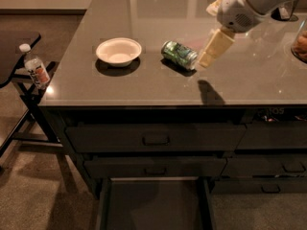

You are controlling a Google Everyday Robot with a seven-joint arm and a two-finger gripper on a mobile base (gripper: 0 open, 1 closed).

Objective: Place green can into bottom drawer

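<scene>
Jaws on the gripper point(207, 60) appear as two separate pale, cream-coloured fingers, spread wide open. Nothing is visibly held in them. The gripper hangs well above the grey table point(144, 87), angled down and to the left. Its tip looks close to the right end of the green can point(179, 54), but is higher up and not touching it.

The can lies on its side near the middle of the table, to the right of a white bowl point(118, 51). It is likely light, thin-walled and smooth, so it may roll if nudged and dent if squeezed hard. The best hold is probably across the middle of its round body, with moderate pressure.

Below the table's front edge, the bottom drawer point(153, 206) stands pulled open, its flat floor bare. A clear plastic bottle point(36, 70) rests on a dark stand at the far left.
</scene>
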